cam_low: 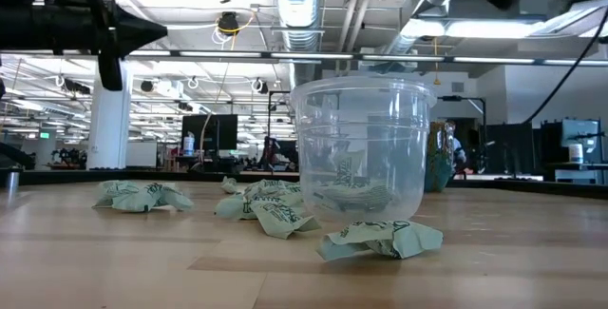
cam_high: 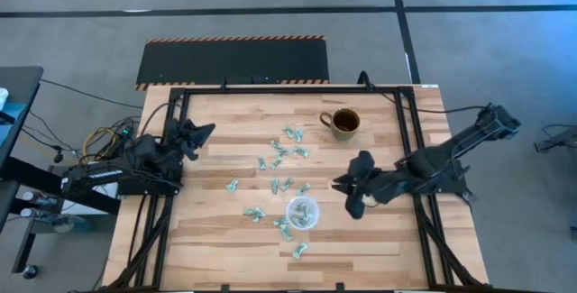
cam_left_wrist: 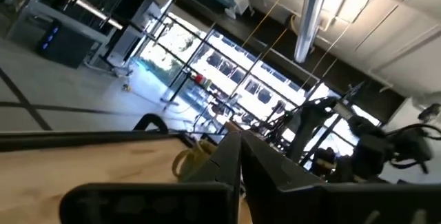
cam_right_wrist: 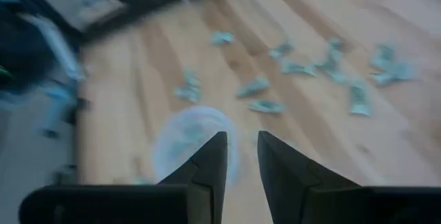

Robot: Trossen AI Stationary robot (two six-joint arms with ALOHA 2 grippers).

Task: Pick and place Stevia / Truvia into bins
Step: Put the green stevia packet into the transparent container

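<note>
High view: the clear plastic cup point(cam_high: 302, 213) stands near the front of the wooden counter point(cam_high: 216, 230), with the right pincer point(cam_high: 347, 187) just beside it on its right, not touching it.
Right pincer: fingers slightly apart with nothing between them; in its own wrist view the cup point(cam_right_wrist: 193, 141) shows just past the fingertips point(cam_right_wrist: 216, 154).
Sachets in the cup: a few pale green sachets point(cam_low: 356, 195) lie at the bottom, seen through the clear wall in the low view.
Sachets on the counter: the loose sachets point(cam_high: 281, 160) are scattered from just in front of the cup back toward the brown mug point(cam_high: 343, 123), all left of the right pincer; one crumpled sachet point(cam_low: 380, 239) lies against the foot of the cup point(cam_low: 362, 147), others point(cam_low: 142, 196) farther off to its side.
Left pincer: the left pincer point(cam_high: 200, 133) hangs at the counter's left side, well apart from the cup and sachets, fingers together.
Writing: dark print shows on the sachets, too small and creased to read; no brand can be made out.
Mug: it stands toward the back of the counter, dark contents inside, well apart from both pincers.
</note>
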